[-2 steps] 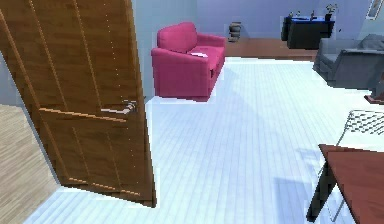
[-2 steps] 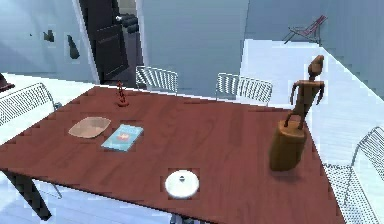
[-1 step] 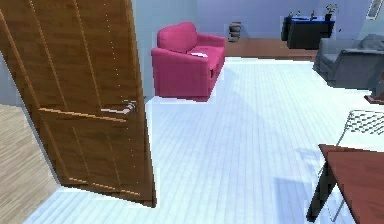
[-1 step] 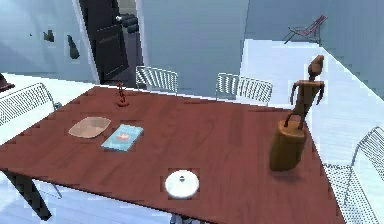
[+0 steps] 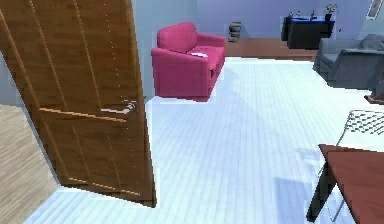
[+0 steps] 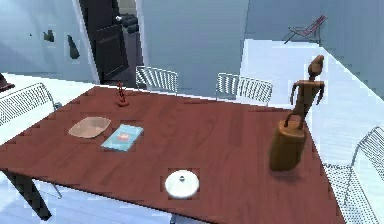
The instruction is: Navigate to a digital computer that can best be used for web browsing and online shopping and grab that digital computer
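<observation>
Closest to you, the forward view has a wooden door (image 5: 80, 95) standing open on the left and a dark red table (image 5: 358, 172) corner on the right. Farther out there's a pink armchair (image 5: 185, 62) with a small pale flat thing (image 5: 203, 55) on its seat. Honestly can't tell if that's the computer. Can't tell the gripper state either, or how it sits relative to that thing.
</observation>
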Robot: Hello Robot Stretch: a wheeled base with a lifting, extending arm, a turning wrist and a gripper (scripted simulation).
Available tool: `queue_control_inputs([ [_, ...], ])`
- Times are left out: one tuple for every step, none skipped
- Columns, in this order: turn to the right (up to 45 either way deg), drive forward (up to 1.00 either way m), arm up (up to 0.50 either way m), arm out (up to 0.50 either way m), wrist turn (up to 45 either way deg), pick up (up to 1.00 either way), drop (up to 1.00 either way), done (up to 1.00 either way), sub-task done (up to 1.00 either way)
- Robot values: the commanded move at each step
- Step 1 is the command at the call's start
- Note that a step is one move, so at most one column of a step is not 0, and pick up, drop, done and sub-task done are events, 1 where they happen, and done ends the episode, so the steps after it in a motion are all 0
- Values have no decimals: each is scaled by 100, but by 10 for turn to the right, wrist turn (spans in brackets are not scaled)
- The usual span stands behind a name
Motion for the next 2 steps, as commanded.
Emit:
queue_control_inputs([
  [0,0,0,0,0,100,0,0,0],
  [0,0,10,0,0,0,0,0,0],
])
